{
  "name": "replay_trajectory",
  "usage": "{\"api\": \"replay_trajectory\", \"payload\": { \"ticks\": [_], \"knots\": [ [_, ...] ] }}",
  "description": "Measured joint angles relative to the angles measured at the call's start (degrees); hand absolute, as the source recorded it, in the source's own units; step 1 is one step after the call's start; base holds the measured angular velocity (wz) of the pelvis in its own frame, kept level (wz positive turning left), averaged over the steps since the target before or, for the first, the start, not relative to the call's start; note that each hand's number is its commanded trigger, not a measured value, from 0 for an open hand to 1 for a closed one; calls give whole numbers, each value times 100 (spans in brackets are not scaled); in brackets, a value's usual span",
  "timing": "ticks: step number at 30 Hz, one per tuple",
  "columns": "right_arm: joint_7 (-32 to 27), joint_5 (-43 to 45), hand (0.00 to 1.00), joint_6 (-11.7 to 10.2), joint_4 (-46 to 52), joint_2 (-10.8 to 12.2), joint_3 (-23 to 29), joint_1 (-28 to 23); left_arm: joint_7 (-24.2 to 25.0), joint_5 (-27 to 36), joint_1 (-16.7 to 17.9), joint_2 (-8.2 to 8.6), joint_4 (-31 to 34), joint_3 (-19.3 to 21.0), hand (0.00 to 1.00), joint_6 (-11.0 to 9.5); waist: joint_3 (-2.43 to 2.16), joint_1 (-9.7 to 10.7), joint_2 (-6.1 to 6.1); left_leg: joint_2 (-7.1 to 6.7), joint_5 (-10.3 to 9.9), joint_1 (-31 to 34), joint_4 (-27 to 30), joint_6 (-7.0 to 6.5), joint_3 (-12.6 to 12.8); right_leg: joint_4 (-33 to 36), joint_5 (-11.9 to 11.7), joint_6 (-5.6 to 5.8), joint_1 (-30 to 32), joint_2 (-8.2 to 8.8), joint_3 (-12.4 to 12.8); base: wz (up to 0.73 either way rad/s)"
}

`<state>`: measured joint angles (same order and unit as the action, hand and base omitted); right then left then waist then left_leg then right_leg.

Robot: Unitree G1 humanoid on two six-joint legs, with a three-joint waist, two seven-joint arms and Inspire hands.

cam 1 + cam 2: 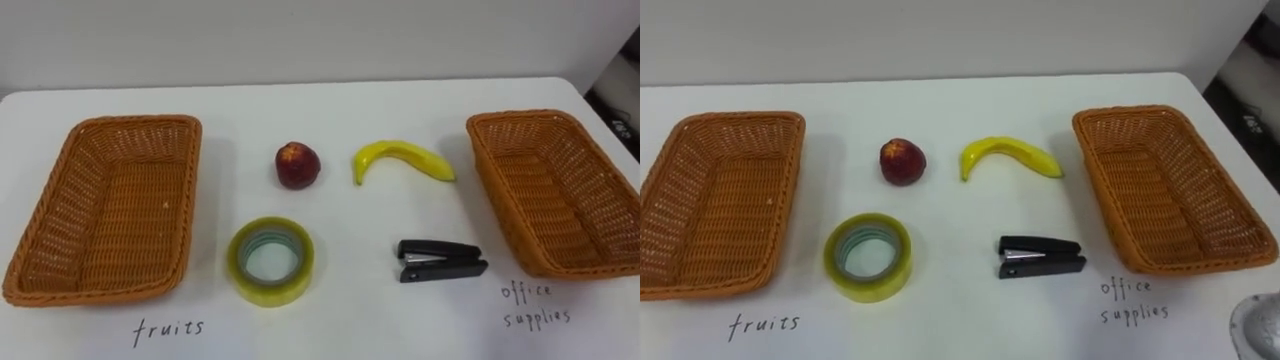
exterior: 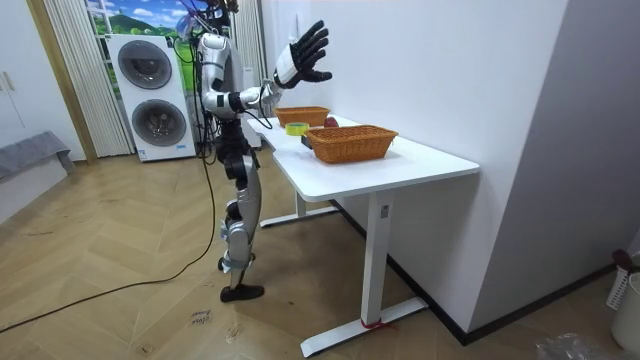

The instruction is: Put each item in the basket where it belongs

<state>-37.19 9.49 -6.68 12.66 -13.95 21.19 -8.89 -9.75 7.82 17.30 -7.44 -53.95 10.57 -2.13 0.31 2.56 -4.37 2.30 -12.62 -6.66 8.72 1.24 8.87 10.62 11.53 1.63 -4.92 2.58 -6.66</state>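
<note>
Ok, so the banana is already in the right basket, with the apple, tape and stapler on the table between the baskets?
No. The banana lies on the table beside the apple, outside the right basket, as the left eye view shows. The tape and stapler are on the table as you said.

On the table [image 1: 340,110] the left basket [image 1: 110,210] and right basket [image 1: 555,190] stand well apart. Between them lie the apple [image 1: 298,165] and banana [image 1: 400,158] behind, the tape roll [image 1: 268,292] and stapler [image 1: 440,261] in front, each pair left to right.
</note>
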Motion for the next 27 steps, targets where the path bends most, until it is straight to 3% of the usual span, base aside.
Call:
{"api": "replay_trajectory", "payload": {
  "ticks": [3, 7, 10, 19, 27],
  "knots": [
    [566, 0, 0, 69, 2, -22, -15, 167, 52, 1, 4, -13, -16, 23, 0, -13, 37, -6, -84, 3, 1, 7, 0, 1, -28, 1, 0, -1, -2, 0, -31, 4],
    [1192, 15, 0, 166, 9, -194, -150, 330, 152, -1, 30, -11, -14, 47, 0, -14, -2, -102, -199, 4, 1, 3, 0, 1, -23, -1, -2, -1, -1, 2, -53, -2],
    [1676, 225, 0, 176, 15, -323, -369, 353, 152, -2, -30, -14, -15, 45, 0, -56, -10, -146, -211, 6, 1, 2, 0, 1, -36, -2, -3, -2, -15, 7, -110, 3],
    [2779, 1182, 0, 315, 15, -333, -718, 356, 319, -4, -28, -23, -26, 55, 0, -68, 22, -280, -151, 4, 1, 8, 2, 1, -86, -1, -5, -4, -13, 11, -137, 1],
    [3745, 1392, 0, 616, 24, -391, -1031, 356, 422, -211, -26, -31, 5, 55, 0, -40, -21, -315, -202, 3, 1, 19, 10, 1, -111, 2, -5, -4, -19, 16, -158, 1]
  ]
}}
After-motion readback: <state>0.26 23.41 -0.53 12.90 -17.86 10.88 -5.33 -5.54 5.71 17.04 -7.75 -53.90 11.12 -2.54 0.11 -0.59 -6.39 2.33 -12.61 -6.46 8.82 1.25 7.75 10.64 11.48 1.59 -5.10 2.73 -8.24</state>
